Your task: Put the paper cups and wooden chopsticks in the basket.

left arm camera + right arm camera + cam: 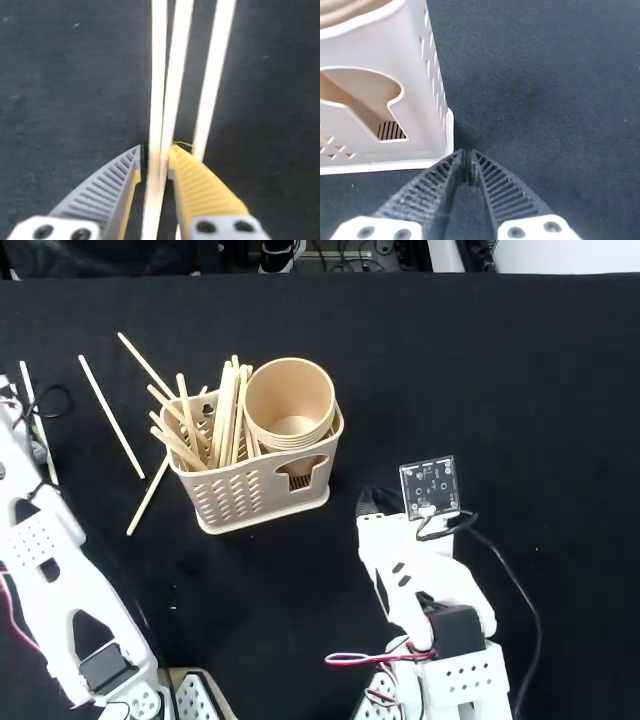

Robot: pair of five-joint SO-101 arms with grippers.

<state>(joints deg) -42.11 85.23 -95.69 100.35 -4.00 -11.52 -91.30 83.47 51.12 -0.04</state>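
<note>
Wooden chopsticks are between the left jaws over the black bench. Loose chopsticks lie left of the beige basket, which holds a chopstick bundle and stacked paper cups. The right jaws, clenched empty, sit just beside its corner.

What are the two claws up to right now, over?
Left gripper slightly open around chopsticks. Right gripper shut, empty, beside basket. Paper cups in basket. Loose chopsticks on table.
</note>
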